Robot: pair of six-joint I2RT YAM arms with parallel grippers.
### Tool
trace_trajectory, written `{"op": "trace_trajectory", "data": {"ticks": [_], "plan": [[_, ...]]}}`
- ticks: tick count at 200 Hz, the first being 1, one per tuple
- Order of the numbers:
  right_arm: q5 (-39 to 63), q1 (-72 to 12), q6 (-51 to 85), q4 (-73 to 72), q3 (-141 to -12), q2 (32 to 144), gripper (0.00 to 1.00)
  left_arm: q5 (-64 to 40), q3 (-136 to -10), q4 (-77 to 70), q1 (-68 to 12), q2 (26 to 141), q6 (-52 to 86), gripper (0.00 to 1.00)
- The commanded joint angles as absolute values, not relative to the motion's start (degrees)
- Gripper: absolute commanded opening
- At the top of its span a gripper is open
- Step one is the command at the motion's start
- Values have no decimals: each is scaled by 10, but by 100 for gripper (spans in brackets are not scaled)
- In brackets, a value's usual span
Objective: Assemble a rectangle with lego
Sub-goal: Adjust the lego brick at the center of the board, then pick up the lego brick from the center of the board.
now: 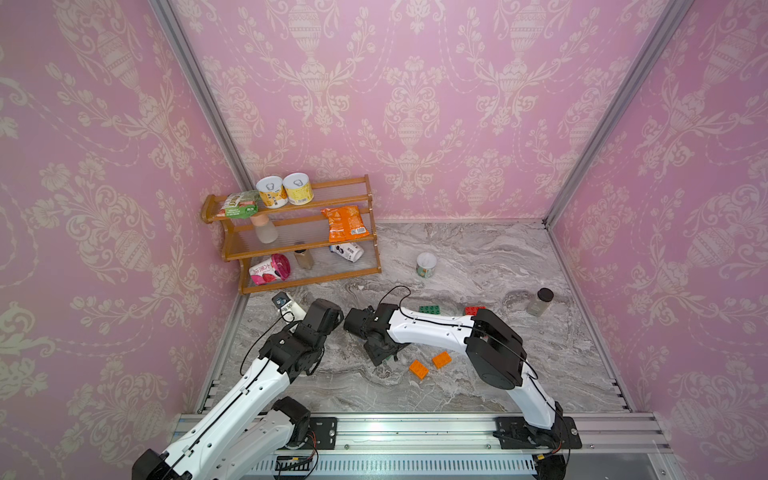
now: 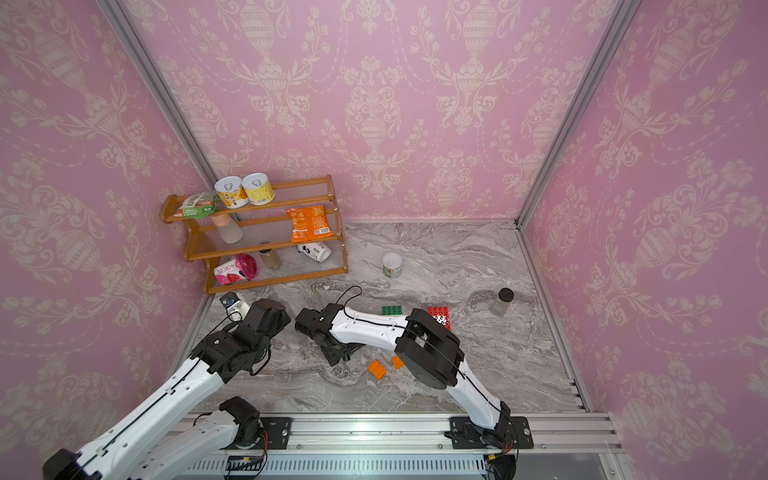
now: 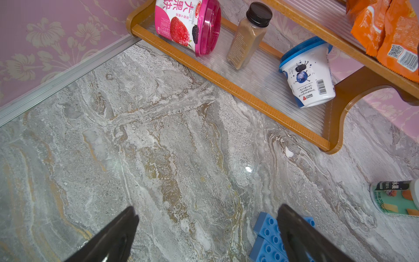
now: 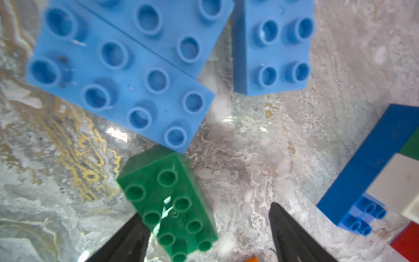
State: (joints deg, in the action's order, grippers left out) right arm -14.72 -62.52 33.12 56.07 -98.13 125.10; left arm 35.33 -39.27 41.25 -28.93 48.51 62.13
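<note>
Left wrist view: pink tub (image 3: 181,25) reads "大果块"; left hand (image 3: 207,207) gapes wide, empty. Right hand (image 4: 205,209) stands partly open, green lego brick (image 4: 172,204) between its fingers, ungripped.

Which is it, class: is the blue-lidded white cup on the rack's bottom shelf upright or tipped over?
Tipped over. The cup lies on its side on the shelf, lid pointing sideways; the brown bottle beside it stands upright.
</note>
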Motion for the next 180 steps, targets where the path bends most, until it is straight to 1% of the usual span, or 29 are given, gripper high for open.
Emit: {"op": "trace_trajectory", "data": {"ticks": [1, 23, 47, 58, 75, 81, 92, 111, 139, 155, 180], "plan": [[-166, -610, 339, 566, -952, 1214, 75, 367, -389, 414, -287, 487, 630, 98], [-181, -598, 360, 571, -933, 1194, 74, 365, -389, 409, -287, 490, 629, 98], [-192, -588, 370, 572, -914, 1173, 68, 361, -390, 404, -287, 495, 627, 98], [-189, -585, 371, 566, -908, 1163, 65, 361, -390, 402, -287, 497, 625, 98], [-167, -585, 377, 552, -903, 1148, 66, 362, -391, 398, -287, 501, 618, 98], [-157, -585, 382, 542, -899, 1142, 67, 362, -391, 398, -287, 502, 617, 98], [-132, -585, 392, 516, -889, 1131, 74, 364, -392, 399, -287, 505, 614, 98], [-98, -586, 413, 472, -876, 1121, 81, 367, -395, 404, -287, 509, 610, 99], [-70, -585, 427, 434, -877, 1135, 94, 366, -395, 404, -284, 509, 607, 98], [-69, -585, 429, 438, -888, 1154, 98, 365, -395, 403, -283, 509, 606, 99], [-64, -583, 431, 435, -894, 1173, 100, 362, -393, 403, -281, 510, 605, 99]]}}
